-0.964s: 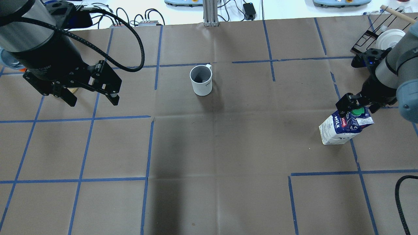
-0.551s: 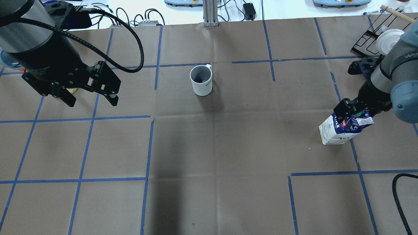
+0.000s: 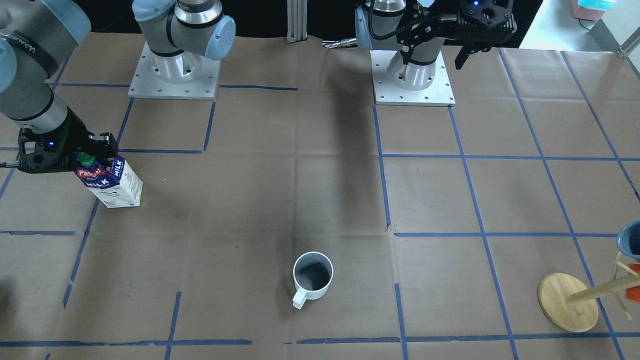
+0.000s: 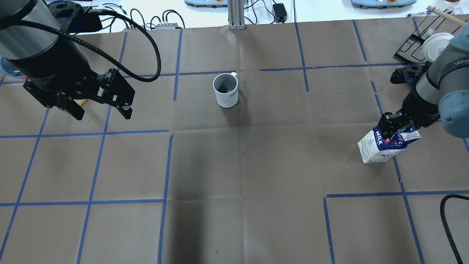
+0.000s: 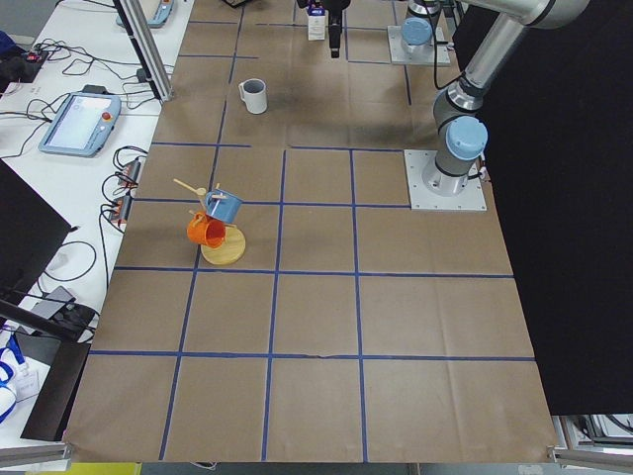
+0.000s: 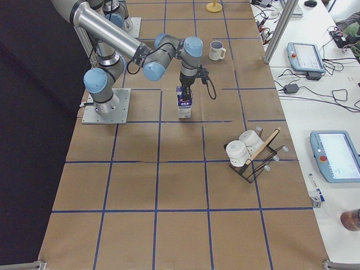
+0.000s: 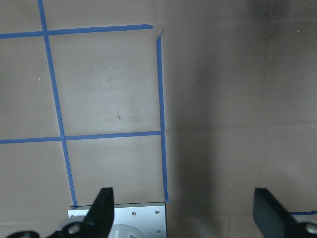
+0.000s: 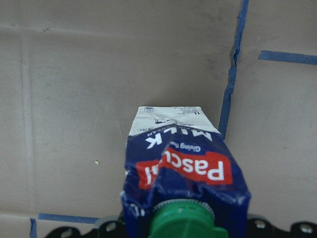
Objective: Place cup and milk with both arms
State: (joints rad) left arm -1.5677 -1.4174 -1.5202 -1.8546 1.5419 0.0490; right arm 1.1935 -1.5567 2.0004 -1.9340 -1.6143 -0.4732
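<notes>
The white cup stands upright at the table's far middle, handle away from the robot; it also shows in the front view. The milk carton stands on the table at the right, also seen in the front view. My right gripper is closing on the carton's gable top at the green cap. The right wrist view shows the carton's top creased. My left gripper is open and empty, held high over the left of the table, far from the cup.
A wooden mug stand with a blue and an orange mug stands at the far left. A black wire rack with white cups sits at the far right. Cables lie beyond the far edge. The arm bases stand on the robot's side.
My right gripper has come down over the carton's top and its fingers have drawn in around it. The left gripper has barely shifted. The cup has not moved.
</notes>
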